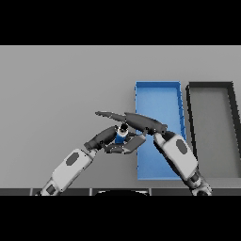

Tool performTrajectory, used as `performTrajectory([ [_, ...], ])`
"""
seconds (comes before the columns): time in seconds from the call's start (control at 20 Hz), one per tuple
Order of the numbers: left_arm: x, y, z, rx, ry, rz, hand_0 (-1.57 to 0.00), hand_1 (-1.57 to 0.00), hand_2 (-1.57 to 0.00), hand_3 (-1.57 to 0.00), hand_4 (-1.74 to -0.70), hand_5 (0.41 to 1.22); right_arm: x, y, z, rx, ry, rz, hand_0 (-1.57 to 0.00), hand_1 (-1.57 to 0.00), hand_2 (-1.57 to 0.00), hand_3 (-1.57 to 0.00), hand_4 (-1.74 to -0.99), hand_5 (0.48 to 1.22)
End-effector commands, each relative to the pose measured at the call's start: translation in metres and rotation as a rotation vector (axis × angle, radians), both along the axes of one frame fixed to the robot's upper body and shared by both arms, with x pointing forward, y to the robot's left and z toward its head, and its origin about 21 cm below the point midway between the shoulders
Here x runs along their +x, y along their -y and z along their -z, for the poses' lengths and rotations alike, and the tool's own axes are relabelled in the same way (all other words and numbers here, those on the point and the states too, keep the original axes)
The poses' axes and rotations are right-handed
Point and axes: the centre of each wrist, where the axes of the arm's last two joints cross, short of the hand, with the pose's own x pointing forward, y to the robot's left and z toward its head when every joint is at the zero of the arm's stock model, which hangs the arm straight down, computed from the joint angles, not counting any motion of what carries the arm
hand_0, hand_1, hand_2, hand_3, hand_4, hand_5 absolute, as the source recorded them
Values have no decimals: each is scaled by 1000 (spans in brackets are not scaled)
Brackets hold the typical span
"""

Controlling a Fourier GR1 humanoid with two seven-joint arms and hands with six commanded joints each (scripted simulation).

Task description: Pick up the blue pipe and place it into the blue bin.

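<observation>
The blue pipe (121,137) is short with a dark end cap and sits just left of the blue bin (158,96). My right hand (143,123) reaches in from the lower right. Its long fingers (110,114) only pass over the top of the pipe. My left hand (102,138) comes in from the lower left with its fingers curled around the pipe on both sides, holding it. Most of the pipe is hidden by the two hands.
A dark grey bin (231,122) stands directly right of the blue bin, with their long sides parallel. The right forearm (181,155) lies across the blue bin's near half. Grey table (56,94) stretches to the left and behind.
</observation>
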Motion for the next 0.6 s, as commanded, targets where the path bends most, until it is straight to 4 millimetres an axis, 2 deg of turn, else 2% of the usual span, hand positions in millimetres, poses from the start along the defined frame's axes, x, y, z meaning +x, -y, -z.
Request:
performTrajectory([
  [0.0, 0, 1, 1, -11, -4, 5, -1571, -1567, -1571, -1395, -1717, 1221, 3, 0, 0, -7, 2, -16, -54, -83, -115, -43, -1268, 519],
  [0.05, 2, 1, -1, -13, 49, 6, -1496, -1393, -1367, -1150, -1630, 1221, 5, -6, -1, -19, 1, -28, -138, -166, -193, -106, -1308, 523],
  [0.15, 0, 1, -6, 135, 100, -20, -993, -895, -875, -736, -1587, 1221, 5, -14, -1, -27, 0, -60, -478, -500, -500, -375, -1390, 538],
  [0.2, -2, 1, -3, 130, 112, -31, -879, -828, -796, -667, -1611, 1221, 3, -16, 0, -28, 3, -87, -697, -714, -714, -562, -1453, 551],
  [0.25, -1, 0, -2, 127, 112, -41, -895, -867, -845, -656, -1637, 1221, 4, -19, 1, -21, -8, -98, -872, -886, -886, -701, -1503, 573],
  [0.3, 0, 3, -3, 80, 102, -43, -1030, -1008, -990, -623, -1658, 1192, 4, -20, 2, -11, -38, -102, -1012, -1023, -1023, -828, -1541, 604],
  [0.4, -2, 5, -2, -12, 70, -33, -1225, -1211, -1199, -525, -1688, 1203, 5, -20, 2, 4, -69, -91, -1213, -1220, -1220, -1096, -1492, 706],
  [0.45, -5, 6, -2, -40, 53, -29, -1294, -1283, -1274, -533, -1698, 1206, 4, -20, 2, 28, -69, -92, -1285, -1290, -1290, -1191, -1475, 809],
  [0.55, -7, 1, -1, -40, 57, -25, -1394, -1386, -1381, -550, -1714, 1212, 0, -21, 3, 34, -38, -82, -1388, -1391, -1391, -1328, -1458, 957],
])
